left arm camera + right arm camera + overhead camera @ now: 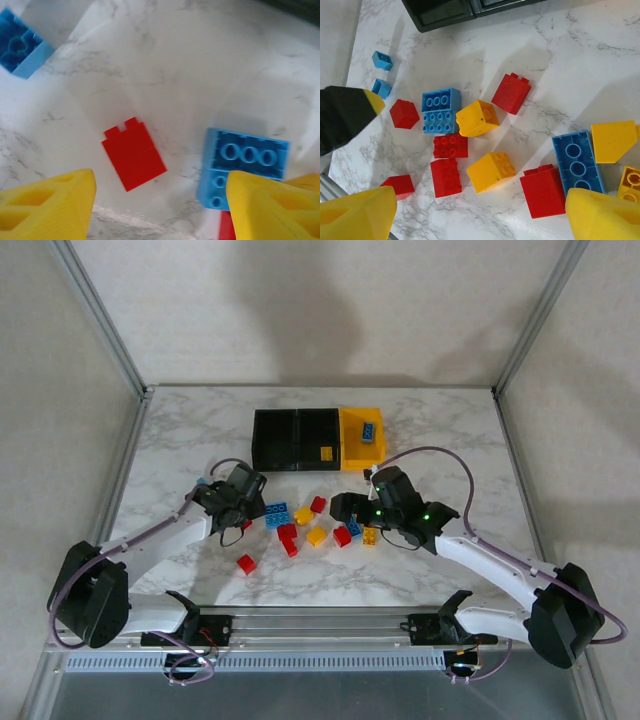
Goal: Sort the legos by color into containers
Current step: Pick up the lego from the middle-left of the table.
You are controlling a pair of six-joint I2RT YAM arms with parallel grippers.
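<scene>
Legos [317, 536] in red, yellow and blue lie in a loose cluster on the marble table [180, 430], between the two pincers.

Right pincer [481, 212]: jaws apart, nothing held.
- Just ahead of its gap sit a yellow brick [491, 171] and a red studded brick [445, 177].
- Near the finger at the view's right, a large red block [543, 190] touches a long blue brick [576, 162].
- Farther ahead lie a blue pair [440, 110] set side by side, with a second yellow brick [477, 117] against it and a tilted red brick [511, 93] beyond.
- Two small blue pieces [382, 60] lie far ahead to the left.

Left pincer [160, 200]: jaws spread wide, gripping nothing.
- A smooth red brick [134, 154] lies flat on the marble just ahead of the gap, nearer the finger at the view's left.
- A studs-up blue brick [245, 165] is partly hidden behind the other finger; whether it touches that finger cannot be told.
- A pale blue brick [20, 47], hollow side up, lies well ahead at the far left.

Bins [318, 440]: three joined in a row, beyond both pincers and clear of the cluster.
- The two on the left are black.
- The yellow bin [350, 452] on the right holds a blue piece [370, 430].
- The middle black bin [312, 430] holds a small yellow piece [326, 452].
</scene>
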